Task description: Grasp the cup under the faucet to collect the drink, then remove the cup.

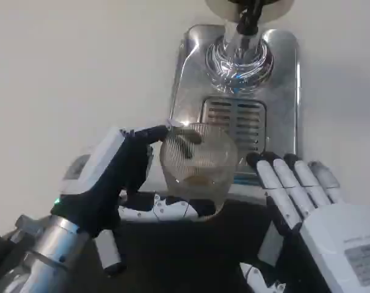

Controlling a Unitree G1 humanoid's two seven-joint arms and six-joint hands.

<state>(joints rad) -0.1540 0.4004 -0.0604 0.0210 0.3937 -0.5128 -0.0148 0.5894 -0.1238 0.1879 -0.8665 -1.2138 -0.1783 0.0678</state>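
A clear ribbed glass cup (198,165) is held in the air above the near edge of the steel drip tray (282,91), with a little amber drink at its bottom. My left hand (121,183) grips the cup, one black fingertip over the rim and the white thumb against its near side. The chrome faucet (240,52) stands at the tray's far end, well beyond the cup. My right hand (301,201) lies to the right of the cup with its fingers stretched out and apart, holding nothing.
The slotted drain grate (240,122) lies between the cup and the faucet base. White tabletop spreads to the left and right of the tray. A dark surface (191,256) lies below the cup, near my body.
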